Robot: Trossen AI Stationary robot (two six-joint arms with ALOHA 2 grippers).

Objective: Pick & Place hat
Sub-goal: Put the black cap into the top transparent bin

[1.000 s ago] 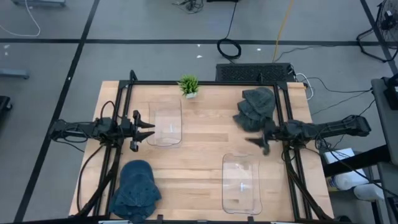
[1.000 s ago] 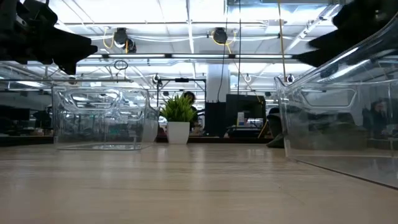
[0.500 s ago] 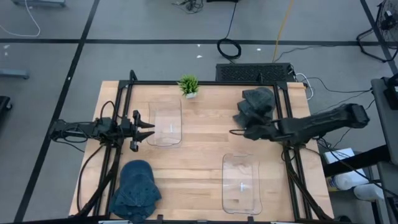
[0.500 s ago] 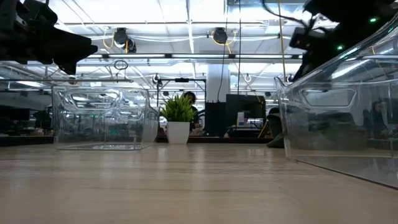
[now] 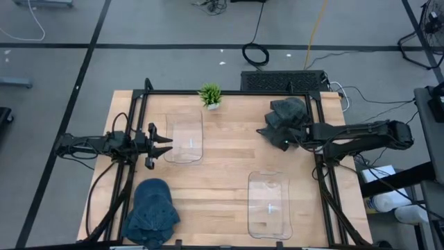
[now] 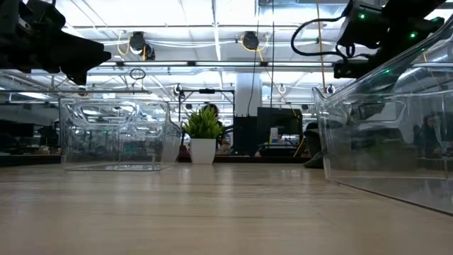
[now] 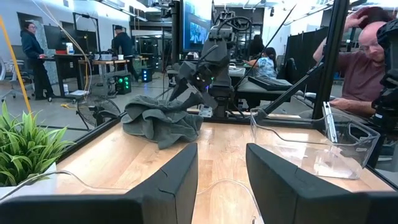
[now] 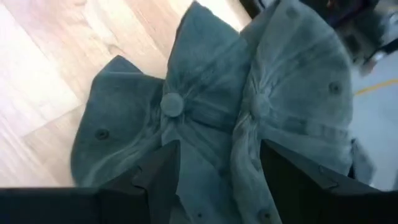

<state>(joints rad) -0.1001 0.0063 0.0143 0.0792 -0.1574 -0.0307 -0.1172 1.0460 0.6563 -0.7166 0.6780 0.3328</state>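
You are looking at two heaps of hats: a grey pile (image 5: 284, 119) at the table's (image 5: 222, 173) far right corner and a blue pile (image 5: 151, 212) at its near left edge. Two clear bins (image 5: 184, 137) (image 5: 269, 205) are sitting between them. Your right gripper (image 5: 283, 142) is hovering spread over the grey pile; your left gripper (image 5: 165, 145) is waiting, parted and empty, beside the far bin.

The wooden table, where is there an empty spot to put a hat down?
The wooden table is bare in the middle, between the far clear plastic bin and the near clear plastic bin. The far right corner is crowded: dark grey hats pile there, with the right gripper over them.
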